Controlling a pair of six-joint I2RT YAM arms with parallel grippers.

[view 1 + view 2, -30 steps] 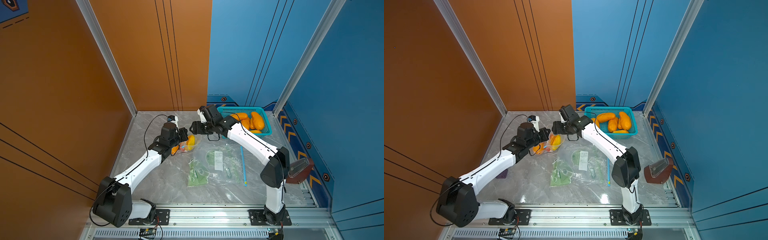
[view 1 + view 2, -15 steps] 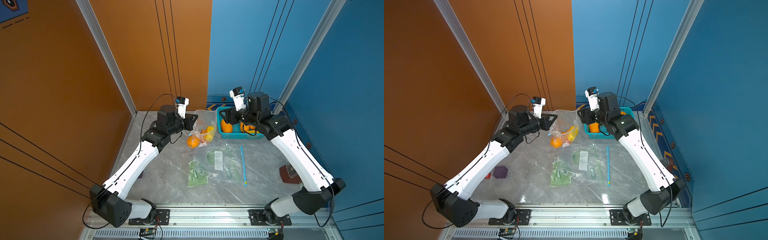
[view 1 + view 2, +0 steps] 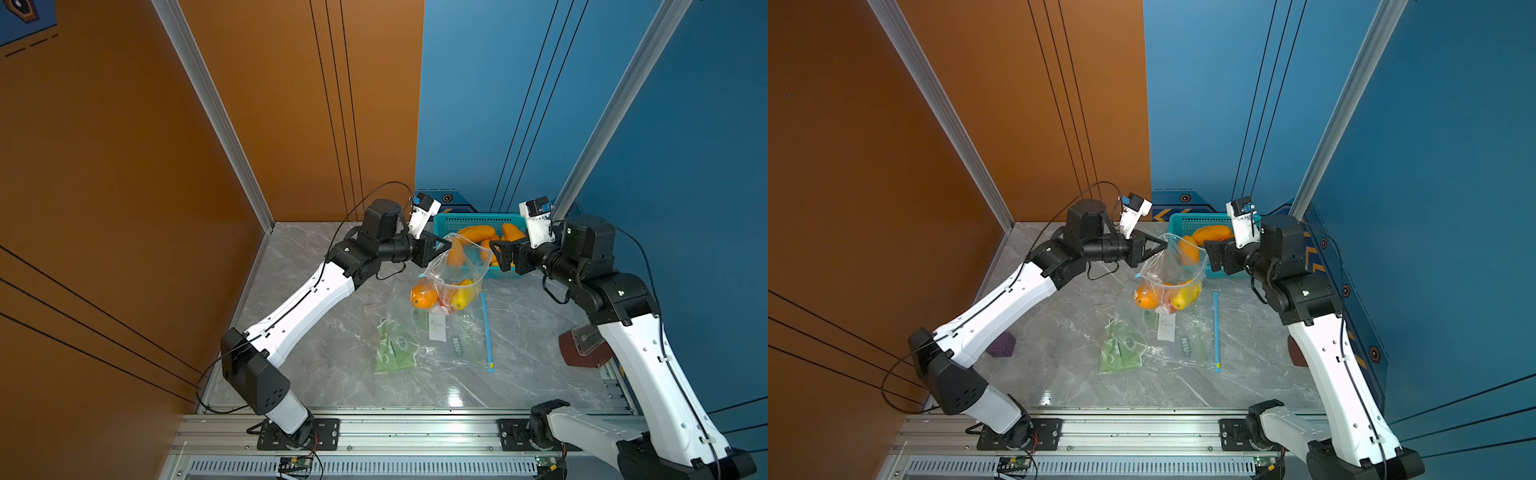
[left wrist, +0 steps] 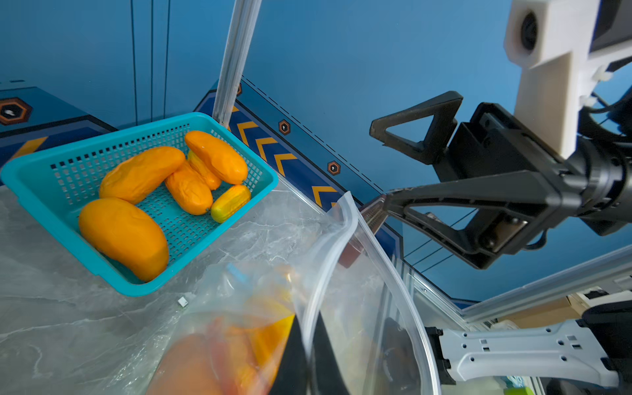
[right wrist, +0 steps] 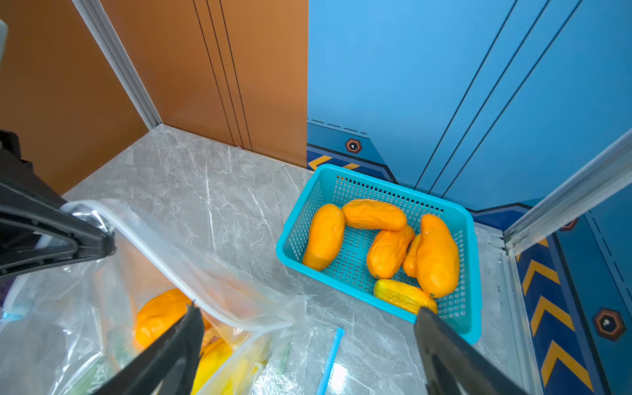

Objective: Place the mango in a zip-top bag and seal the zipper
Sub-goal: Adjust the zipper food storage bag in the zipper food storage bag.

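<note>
L hand (image 3: 448,245) is clamped on one corner of the bag (image 3: 457,274) rim, holding it up w/ the mouth sagging open. R hand (image 3: 498,256) is empty, jaws wide apart, one tip just beside the far rim; touching or not, can't tell. Mangoes (image 5: 376,213) lie in the basket (image 3: 478,217) just behind the bag. The bag holds orange + yellow fruit; can't tell if any is a mango. Likely step: R fetches a mango. To do it well, L keeps its pinch high & steady so the mouth gapes. R backs off w/o snagging the film, takes the mango nearest the bag across its narrow waist, then lowers it in rather than dropping, as the limp film may fold shut
</note>
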